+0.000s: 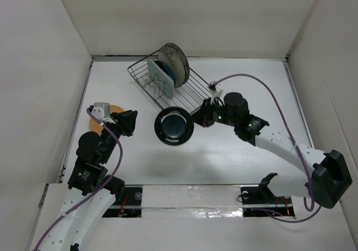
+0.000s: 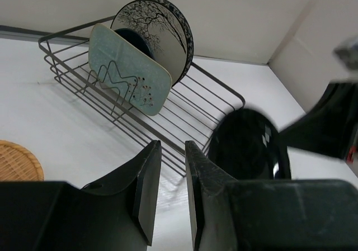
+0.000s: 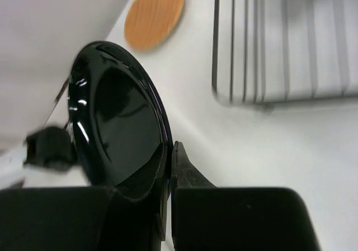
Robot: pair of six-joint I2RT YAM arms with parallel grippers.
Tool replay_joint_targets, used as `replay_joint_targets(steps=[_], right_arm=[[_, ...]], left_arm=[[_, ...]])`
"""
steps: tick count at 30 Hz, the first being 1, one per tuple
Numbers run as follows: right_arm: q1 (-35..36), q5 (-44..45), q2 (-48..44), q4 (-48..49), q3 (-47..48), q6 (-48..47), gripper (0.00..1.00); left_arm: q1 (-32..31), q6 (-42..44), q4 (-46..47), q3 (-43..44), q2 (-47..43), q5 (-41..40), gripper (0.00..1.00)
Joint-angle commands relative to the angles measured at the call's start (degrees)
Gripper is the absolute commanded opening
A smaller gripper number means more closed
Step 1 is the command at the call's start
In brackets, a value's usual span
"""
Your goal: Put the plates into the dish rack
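White counter (image 1: 168, 161) carrying dish rack (image 1: 193, 91) | right pincer (image 3: 169, 150) clamping glossy black plate (image 3: 117, 122) by its rim | left pincer (image 2: 172, 161) standing slightly apart, empty

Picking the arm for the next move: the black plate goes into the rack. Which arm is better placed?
Right. Its end effector is shut on the rim of the black plate, right beside the dish rack. The left end effector is empty, slightly open, over by the orange plate.
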Motion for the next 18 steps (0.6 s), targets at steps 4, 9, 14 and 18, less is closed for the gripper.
replay_joint_targets(steps=[4,9,14,18], right_arm=[[2.8,30.0,12.1,-4.9,25.9,-12.9,0.0],[7.2,48.8,27.2,-8.5,49.9,-26.4,0.0],[9.6,63.6,44.2,-8.0,67.6,-41.8,0.0],[11.6,70.4,52.6,-4.5,77.7,-52.3,0.0]], left_arm=[[0.4,0.1,3.0,0.6,-1.2,0.2,0.21],[0.4,0.0,3.0,0.6,-1.6,-0.1,0.21],[0.4,0.1,2.9,0.7,-1.7,-0.1,0.21],[-0.3,-0.1,2.9,0.7,-1.7,-0.1,0.21]])
